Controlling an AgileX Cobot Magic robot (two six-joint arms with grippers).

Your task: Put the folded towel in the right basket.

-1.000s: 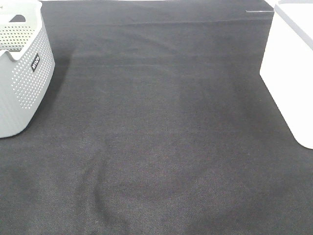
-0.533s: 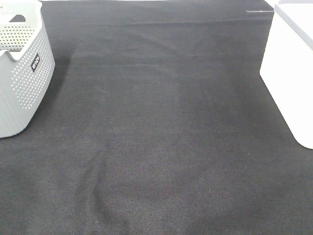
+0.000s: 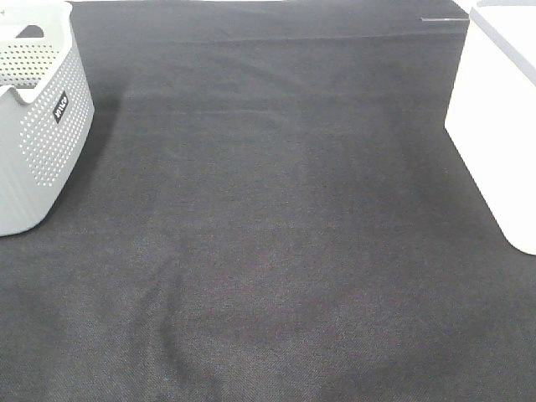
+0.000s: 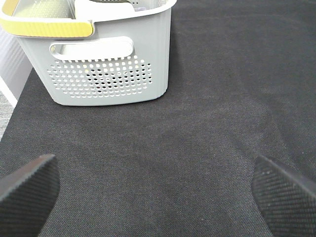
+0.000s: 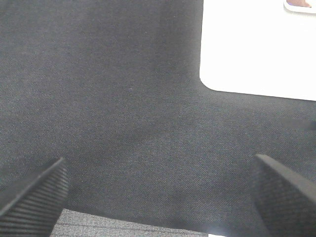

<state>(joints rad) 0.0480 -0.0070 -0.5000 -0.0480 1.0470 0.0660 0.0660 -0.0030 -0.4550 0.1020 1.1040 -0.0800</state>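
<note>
The white right basket (image 3: 502, 117) stands at the right edge of the black cloth; its wall also shows in the right wrist view (image 5: 256, 44). The grey perforated left basket (image 3: 38, 126) stands at the far left. In the left wrist view (image 4: 111, 59) it holds a yellow ribbed fabric (image 4: 47, 27) over its rim, with olive and white things behind; I cannot tell which is the folded towel. My left gripper (image 4: 158, 197) is open and empty, a short way in front of the grey basket. My right gripper (image 5: 160, 197) is open and empty, near the white basket. Neither gripper shows in the exterior view.
A black cloth (image 3: 276, 218) covers the table, with a slight wrinkle (image 3: 167, 285) at the front left. The table's left edge (image 4: 7, 98) runs beside the grey basket.
</note>
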